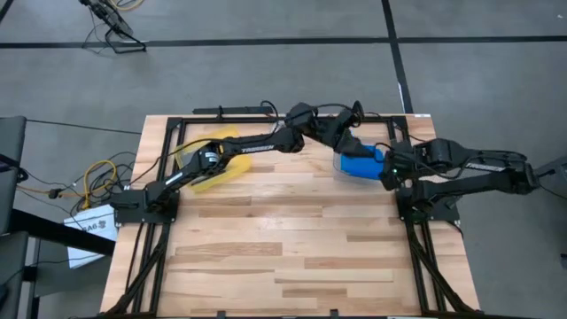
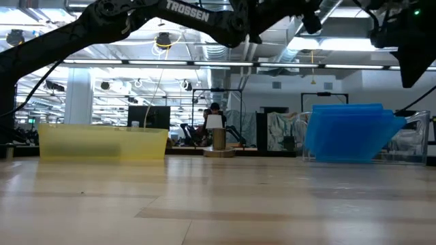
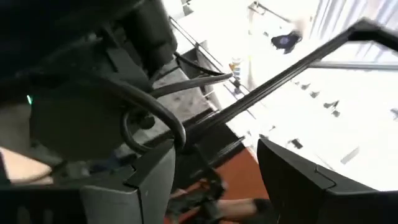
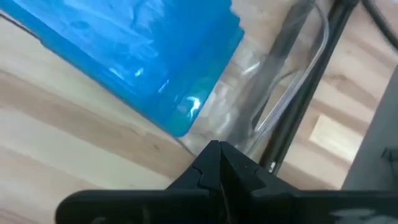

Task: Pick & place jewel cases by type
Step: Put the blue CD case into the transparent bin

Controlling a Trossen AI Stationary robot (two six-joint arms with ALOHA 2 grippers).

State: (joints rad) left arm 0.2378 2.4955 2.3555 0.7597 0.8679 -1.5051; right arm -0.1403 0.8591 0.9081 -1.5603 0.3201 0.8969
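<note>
- Blue jewel cases (image 1: 359, 166) stacked leaning in clear bin (image 4: 292, 81) at far right of bench (image 1: 292, 257); yellow tray (image 1: 213, 159) at far left
- Left tool (image 1: 353, 115) raised near bin, fingers (image 3: 298, 180) apart, holding nothing
- Right tool (image 4: 217, 163) closed, empty, just beside bin
- Advised: open and lower right tool squarely over one case edge, avoiding bin wall

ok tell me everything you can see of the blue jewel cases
The blue jewel cases are bright translucent blue plastic, thin and flat, several packed together as a stack. They stand on edge and tilted in the clear bin, at the table's far right. The low view shows their upper edges level and one side slanting. The right pincer hangs shut just beside them; contact cannot be told.
</note>
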